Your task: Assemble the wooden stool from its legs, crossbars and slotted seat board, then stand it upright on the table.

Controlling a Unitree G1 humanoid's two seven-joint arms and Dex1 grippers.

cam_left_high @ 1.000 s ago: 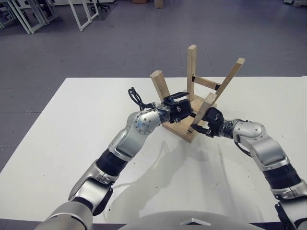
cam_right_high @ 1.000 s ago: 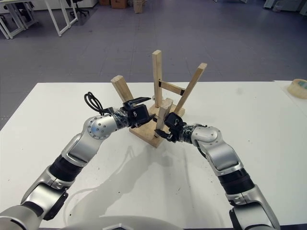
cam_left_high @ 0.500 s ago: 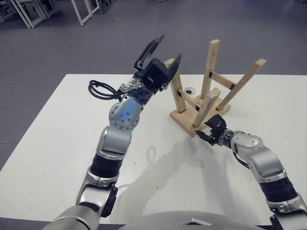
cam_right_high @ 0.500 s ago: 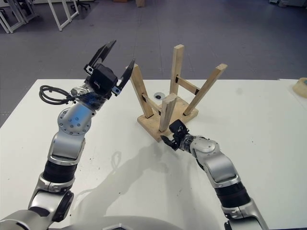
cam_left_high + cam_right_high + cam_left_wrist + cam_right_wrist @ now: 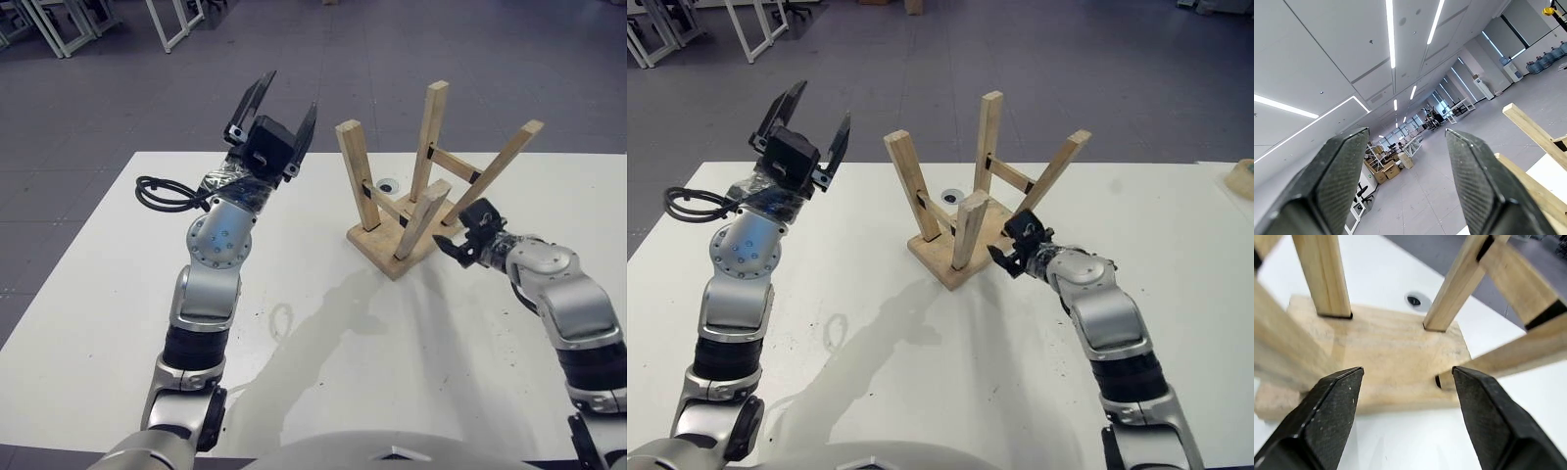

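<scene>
The wooden stool (image 5: 411, 211) rests upside down on the white table (image 5: 118, 294), its seat board (image 5: 950, 259) flat on the surface. Its legs point up, joined by crossbars (image 5: 453, 164). My left gripper (image 5: 287, 98) is raised high above the table, left of the stool and apart from it, open and holding nothing. In the left wrist view its fingers (image 5: 1484, 191) frame the floor and distant boxes, with stool legs (image 5: 1533, 132) at the side. My right gripper (image 5: 462, 235) hovers open just right of the seat board (image 5: 1386, 347), close to a leg base, gripping nothing.
A small round hole (image 5: 389, 183) lies in the table behind the stool. A black cable (image 5: 162, 191) loops from my left forearm. A pale object (image 5: 1242, 178) sits at the table's far right edge. Grey floor and white table frames lie beyond.
My left gripper let go near the stool's leg, rose and swung left, open. My right gripper moved from the seat board's front corner round to its right side. The camera also shifted.
</scene>
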